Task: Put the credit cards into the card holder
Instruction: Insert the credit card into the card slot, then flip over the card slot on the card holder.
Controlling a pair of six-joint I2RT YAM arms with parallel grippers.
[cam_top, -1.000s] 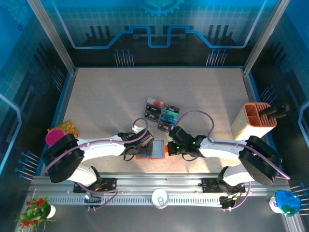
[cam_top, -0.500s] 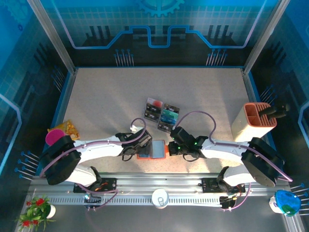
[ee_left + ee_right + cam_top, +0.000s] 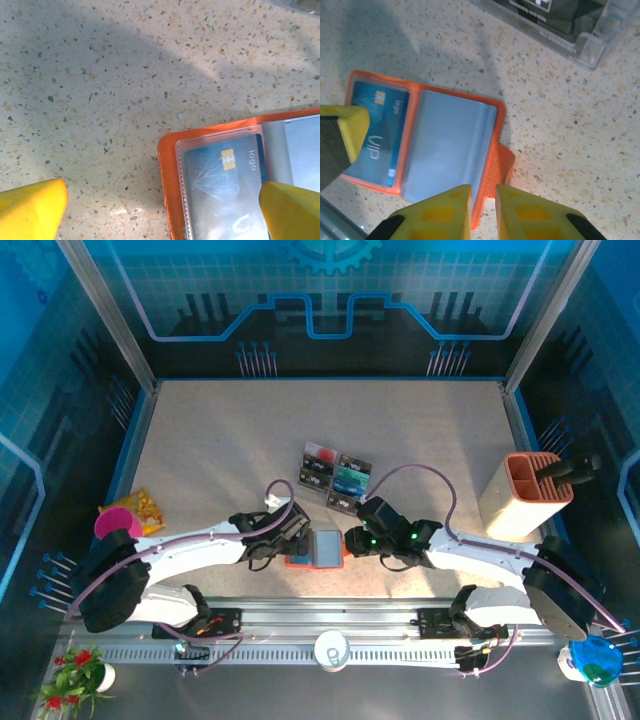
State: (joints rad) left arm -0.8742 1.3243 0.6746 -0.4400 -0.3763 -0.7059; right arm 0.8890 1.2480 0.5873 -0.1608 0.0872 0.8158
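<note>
The orange card holder lies open and flat on the table between my two grippers. A blue card with a gold chip sits in its left clear pocket; it shows too in the right wrist view. The right page shows grey-blue pockets. My left gripper is wide open, straddling the holder's left edge. My right gripper has its jaws a little apart, with the holder's right orange edge in the gap. More credit cards, red, teal and black, stand in a clear tray.
The clear slotted tray lies just beyond the holder. A tall beige-and-orange box stands at the right. A pink and yellow item is at the left edge. A cup sits on the front rail.
My right gripper's jaws have parted slightly from shut. Both arms have risen a little. The holder stays open in the same place.
</note>
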